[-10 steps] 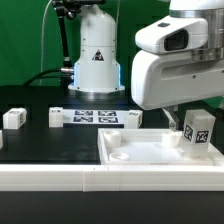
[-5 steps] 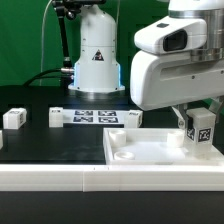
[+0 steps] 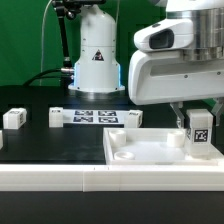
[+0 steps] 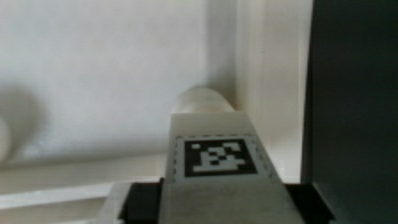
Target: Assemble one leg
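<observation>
A white leg with a black-and-white marker tag stands upright over the near right corner of the large flat white panel, in the exterior view's right. My gripper is shut on the leg from above. In the wrist view the leg runs down from between the fingers, its tagged face showing and its tip at a corner socket of the panel. Whether the tip touches the socket I cannot tell.
The marker board lies on the black table behind the panel. Another small white tagged part stands at the exterior view's left. A white robot base stands at the back. A white ledge runs along the front.
The gripper has closed on the leg over the panel's near right corner. The panel now lies a little further right.
</observation>
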Robot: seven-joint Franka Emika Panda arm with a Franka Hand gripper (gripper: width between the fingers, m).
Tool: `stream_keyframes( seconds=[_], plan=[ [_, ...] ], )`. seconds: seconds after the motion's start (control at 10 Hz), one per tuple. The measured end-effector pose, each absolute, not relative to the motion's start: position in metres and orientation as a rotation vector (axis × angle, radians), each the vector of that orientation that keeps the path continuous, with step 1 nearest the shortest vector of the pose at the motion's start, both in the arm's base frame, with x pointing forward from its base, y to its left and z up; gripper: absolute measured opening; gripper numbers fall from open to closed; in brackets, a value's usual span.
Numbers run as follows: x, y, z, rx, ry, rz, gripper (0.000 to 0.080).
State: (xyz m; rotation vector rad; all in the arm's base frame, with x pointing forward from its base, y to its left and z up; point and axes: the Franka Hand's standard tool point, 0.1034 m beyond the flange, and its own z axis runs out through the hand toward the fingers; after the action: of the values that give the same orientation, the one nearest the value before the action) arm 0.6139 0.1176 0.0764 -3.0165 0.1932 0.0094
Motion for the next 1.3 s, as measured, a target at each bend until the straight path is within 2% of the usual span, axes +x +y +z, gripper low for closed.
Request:
stream_keyframes(
  seconds=[0.5,0.9,1.0,1.1,1.2,1.3],
  plan=[
    [0.6116,0.1245,0.0752,-2.83,1.073,-0.042,0.0294],
    [0.6123,0.1243,0.0759,-2.813,1.1,-0.02,0.0295],
    [0.6129,0.1236,0.0764,-2.829,1.053,-0.023,0.0509],
    [0.6114,0.1245,0.0777,-2.864,0.982,0.007,0.0509],
    [0.6151,0.1262,0.0821,-2.928,0.814,-0.006,0.0624],
    [0.6164,0.1265,0.0832,-2.985,0.623,-0.025,0.0642]
  ],
)
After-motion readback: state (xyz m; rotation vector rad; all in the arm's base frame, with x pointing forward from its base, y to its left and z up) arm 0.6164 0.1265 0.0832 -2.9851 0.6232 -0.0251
